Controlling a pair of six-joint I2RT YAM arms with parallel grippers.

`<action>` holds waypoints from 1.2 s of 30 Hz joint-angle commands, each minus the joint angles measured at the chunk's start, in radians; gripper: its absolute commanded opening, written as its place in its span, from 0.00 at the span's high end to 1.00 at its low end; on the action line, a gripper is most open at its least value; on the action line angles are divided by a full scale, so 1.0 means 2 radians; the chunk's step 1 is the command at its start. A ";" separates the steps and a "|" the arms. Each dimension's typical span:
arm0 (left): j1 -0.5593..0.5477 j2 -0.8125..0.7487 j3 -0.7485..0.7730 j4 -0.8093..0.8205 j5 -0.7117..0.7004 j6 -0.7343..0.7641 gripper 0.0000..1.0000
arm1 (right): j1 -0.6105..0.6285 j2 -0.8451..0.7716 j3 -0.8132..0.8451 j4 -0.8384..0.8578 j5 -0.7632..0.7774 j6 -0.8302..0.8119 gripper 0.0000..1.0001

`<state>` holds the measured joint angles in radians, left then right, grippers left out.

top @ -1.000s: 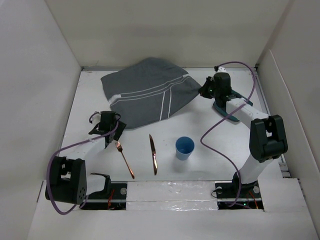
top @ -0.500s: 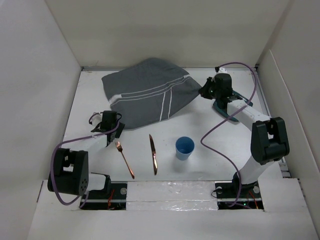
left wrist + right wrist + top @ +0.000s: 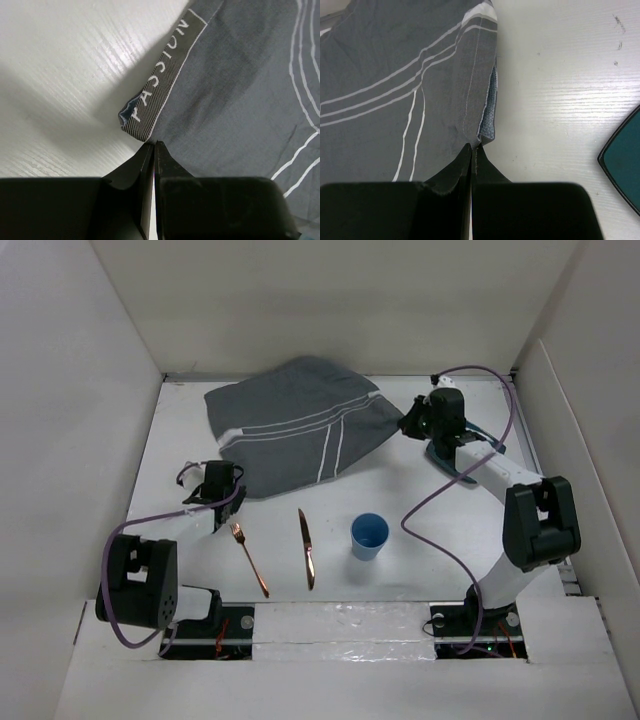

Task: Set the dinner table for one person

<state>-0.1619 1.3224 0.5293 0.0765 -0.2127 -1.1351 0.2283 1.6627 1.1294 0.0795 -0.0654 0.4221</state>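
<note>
Your left gripper and right gripper each pinched an edge of the rumpled placemat; fork, knife and cup lay unarranged on the dinner table. Setting seemed barely begun.

One fork, one knife and one blue cup are lying on one dinner table. One grey placemat and one teal object are showing too.

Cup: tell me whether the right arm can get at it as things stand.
Not yet, probably. The cup stands in the open, apart from the knife, but the right gripper is shut on the cloth at its corner and must let go first.
</note>
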 commanded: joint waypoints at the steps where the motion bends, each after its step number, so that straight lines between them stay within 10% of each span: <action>1: 0.004 -0.035 0.013 0.025 -0.025 0.044 1.00 | -0.004 -0.038 0.000 0.024 -0.007 -0.002 1.00; 14: 0.004 -0.096 0.359 -0.024 -0.075 0.213 1.00 | -0.027 -0.209 0.037 -0.030 -0.010 -0.006 1.00; 24: 0.020 -0.114 0.449 -0.020 -0.023 0.230 1.00 | -0.027 -0.338 0.130 -0.121 0.030 -0.022 1.00; 36: 0.024 0.042 0.544 -0.037 -0.036 0.255 1.00 | -0.056 -0.124 0.232 -0.094 -0.006 -0.023 1.00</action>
<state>-0.1352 1.3640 1.5143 -0.0257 -0.2390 -0.6670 0.1368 1.3106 1.5219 -0.1062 -0.0723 0.3927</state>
